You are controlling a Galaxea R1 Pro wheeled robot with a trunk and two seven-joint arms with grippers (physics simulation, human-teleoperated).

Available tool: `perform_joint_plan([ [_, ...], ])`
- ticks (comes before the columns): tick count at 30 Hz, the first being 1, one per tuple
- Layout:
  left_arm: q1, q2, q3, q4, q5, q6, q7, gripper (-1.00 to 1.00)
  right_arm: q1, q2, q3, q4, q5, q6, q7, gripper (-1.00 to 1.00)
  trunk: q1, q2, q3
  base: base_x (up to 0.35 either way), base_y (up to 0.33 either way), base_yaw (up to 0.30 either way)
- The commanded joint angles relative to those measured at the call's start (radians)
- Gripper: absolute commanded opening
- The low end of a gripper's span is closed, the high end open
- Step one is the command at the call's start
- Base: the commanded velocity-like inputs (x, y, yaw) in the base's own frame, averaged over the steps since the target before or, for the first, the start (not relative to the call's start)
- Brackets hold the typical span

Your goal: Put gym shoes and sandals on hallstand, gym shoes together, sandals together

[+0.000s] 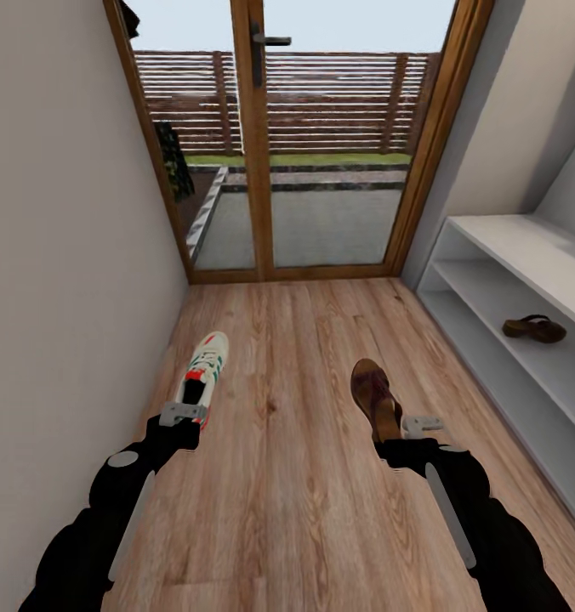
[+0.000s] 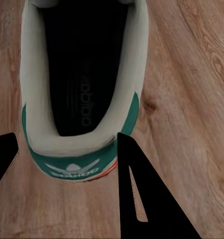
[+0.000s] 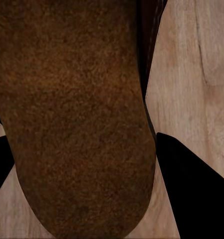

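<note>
Two grippers working low over the corridor floor [image 1: 296, 476]: left gripper [image 2: 67, 159] holding the heel of a gym shoe [image 1: 204, 367]; right gripper [image 3: 77, 164] holding a sandal [image 1: 374, 395]. Second sandal [image 1: 534, 328] lying on the hallstand [image 1: 492, 297] shelf.

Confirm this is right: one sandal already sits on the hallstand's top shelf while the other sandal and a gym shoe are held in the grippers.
Wrong shelf. The head view shows that sandal in the hallstand's upper open slot, not on top. The other sandal and the gym shoe are held in the grippers.
</note>
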Motion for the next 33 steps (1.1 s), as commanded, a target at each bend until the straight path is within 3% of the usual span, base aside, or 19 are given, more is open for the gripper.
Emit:
perform_joint_plan([
  [1, -0.001, 0.000, 0.000, -0.001, -0.009, 0.004, -0.007, -1.00, -0.001, -0.001, 0.001, -0.001, -0.007, 0.004, -0.004, -1.00, 0.000, 0.000, -0.001, 0.324, 0.097, 0.000],
  [33, 0.000, -0.001, -0.001, -0.001, -0.009, 0.004, -0.007, -1.00, -0.001, -0.001, 0.001, -0.001, -0.008, 0.004, -0.003, -1.00, 0.000, 0.000, -0.001, 0.325, 0.031, 0.000],
])
